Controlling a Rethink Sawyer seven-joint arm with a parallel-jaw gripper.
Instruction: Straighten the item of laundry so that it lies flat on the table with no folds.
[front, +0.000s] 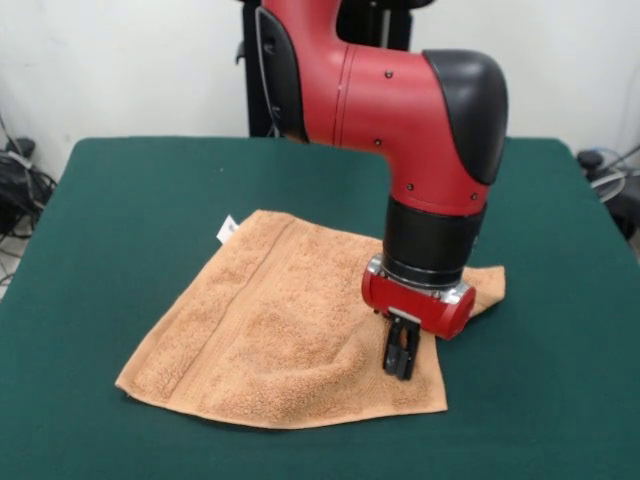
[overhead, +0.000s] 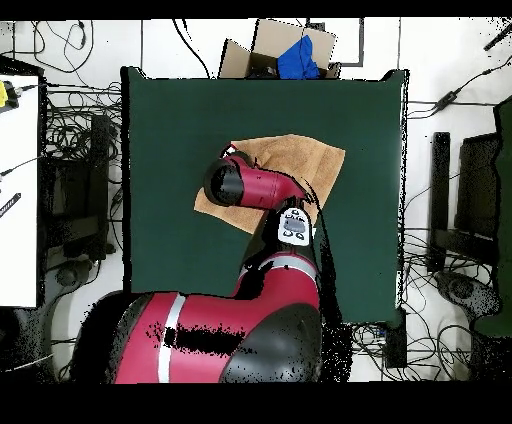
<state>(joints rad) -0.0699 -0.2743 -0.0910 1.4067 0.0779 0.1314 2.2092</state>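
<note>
The orange-tan towel (front: 280, 330) lies mostly spread in the middle of the dark green table (front: 120, 200), with small white tags (front: 227, 229) at its far left corner. It is rumpled, with a raised pucker beside my gripper, and one corner (front: 488, 285) sticks out behind the wrist. My gripper (front: 400, 370) points straight down on the towel's right part, near its front right corner. Its black fingers (front: 400, 345) stand close together, pinching the cloth. In the overhead view the towel (overhead: 300, 155) shows partly under the arm, which hides the gripper.
The red arm (overhead: 265, 190) reaches over the table (overhead: 170, 120) and covers part of the towel. A cardboard box with blue cloth (overhead: 290, 50) stands past the table's edge. Cables and equipment lie around the table on the floor.
</note>
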